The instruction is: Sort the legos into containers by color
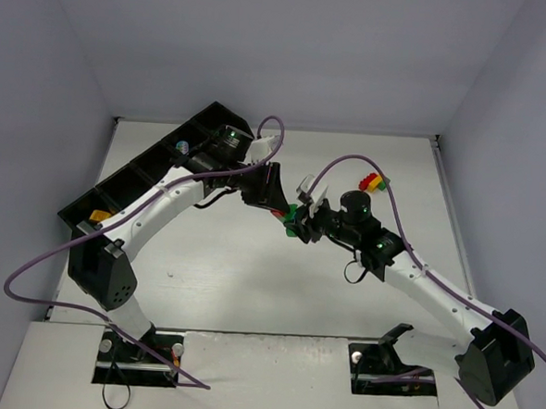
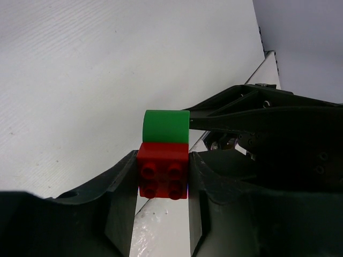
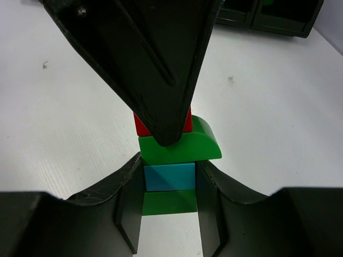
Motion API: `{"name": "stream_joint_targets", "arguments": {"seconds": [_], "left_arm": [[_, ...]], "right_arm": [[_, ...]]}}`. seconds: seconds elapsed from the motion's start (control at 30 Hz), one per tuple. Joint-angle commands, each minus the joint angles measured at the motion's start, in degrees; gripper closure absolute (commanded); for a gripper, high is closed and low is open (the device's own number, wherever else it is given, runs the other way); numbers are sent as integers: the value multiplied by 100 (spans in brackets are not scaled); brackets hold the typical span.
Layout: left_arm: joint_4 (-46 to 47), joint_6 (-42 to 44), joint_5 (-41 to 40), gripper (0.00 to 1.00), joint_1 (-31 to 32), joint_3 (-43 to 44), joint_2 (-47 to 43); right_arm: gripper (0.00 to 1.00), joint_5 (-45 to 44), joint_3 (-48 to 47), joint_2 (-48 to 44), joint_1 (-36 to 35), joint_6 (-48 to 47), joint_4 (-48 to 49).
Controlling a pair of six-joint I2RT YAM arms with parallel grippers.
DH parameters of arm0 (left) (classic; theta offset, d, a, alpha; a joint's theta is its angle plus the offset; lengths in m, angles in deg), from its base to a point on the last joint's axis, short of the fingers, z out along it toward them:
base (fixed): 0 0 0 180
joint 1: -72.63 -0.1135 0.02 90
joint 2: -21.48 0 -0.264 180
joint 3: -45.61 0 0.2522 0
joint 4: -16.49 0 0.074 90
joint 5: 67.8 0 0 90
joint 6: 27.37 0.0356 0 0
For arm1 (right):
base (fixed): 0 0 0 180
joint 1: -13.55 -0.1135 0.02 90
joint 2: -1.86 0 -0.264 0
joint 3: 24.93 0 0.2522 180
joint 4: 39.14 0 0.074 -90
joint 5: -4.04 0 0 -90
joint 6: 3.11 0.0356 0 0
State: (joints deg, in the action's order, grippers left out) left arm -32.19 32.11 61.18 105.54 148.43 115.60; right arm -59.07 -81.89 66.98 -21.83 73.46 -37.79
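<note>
1. White surface [image 1: 250, 277], matte and faintly scuffed, boxed in by plain lilac-grey walls at the back and both sides.
2. Long black tray [image 1: 126, 179] set slantwise along the far left edge, well apart from both pairs of fingers, behind the left wrist.
3. Inside the tray: an orange brick [image 1: 98, 216] in the end compartment nearest the arm bases, and a small pale brick [image 1: 182, 146] in a compartment further along, its colour hard to tell.
4. Mid-surface, both arms meeting tip to tip on one stuck-together lego stack [image 1: 293, 221].
5. Left fingers [image 2: 123, 193] clamped on the red brick [image 2: 163, 171], both pads touching its sides, studs facing the wrist camera.
6. Just beyond those fingertips, stuck to the red one, a green rounded brick [image 2: 166, 126].
7. Right fingers [image 3: 128, 193] clamped on the teal brick [image 3: 169, 176]; a flat green brick [image 3: 169, 202] on its wrist side, the green rounded brick just past the fingertips, red beyond that, partly hidden by a left finger.
8. Loose red, yellow and green stack [image 1: 374, 183] lying on the surface near the right fingers, on their far side, not touching them.
9. Purple cables looping over both arms; a small green light glowing on each wrist.
</note>
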Motion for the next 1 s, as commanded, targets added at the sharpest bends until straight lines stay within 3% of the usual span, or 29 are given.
{"name": "stream_joint_targets", "arguments": {"seconds": [0.0,0.4,0.57,0.67,0.7,0.8,0.97], "left_arm": [[56,117,74,85,-30,375,-131],[-463,345,127,86,-425,675,-193],[-718,459,-188,85,-1039,455,-544],[-1086,451,-1240,86,-1794,165,-816],[-1218,468,-2123,85,-1988,121,-869],[-1386,521,-3550,86,-2673,-151,-1028],[-851,495,-4083,85,-3763,-599,-844]], "right_arm": [[100,35,4,-246,-48,-72,405],[100,-88,391,-465,-48,-160,282],[100,-97,409,-465,-48,-169,246],[100,-53,374,-474,-48,-125,238],[100,-44,374,-483,-48,-125,238],[100,-35,365,-492,-40,-107,238],[100,17,356,-483,-48,-54,229]]}}
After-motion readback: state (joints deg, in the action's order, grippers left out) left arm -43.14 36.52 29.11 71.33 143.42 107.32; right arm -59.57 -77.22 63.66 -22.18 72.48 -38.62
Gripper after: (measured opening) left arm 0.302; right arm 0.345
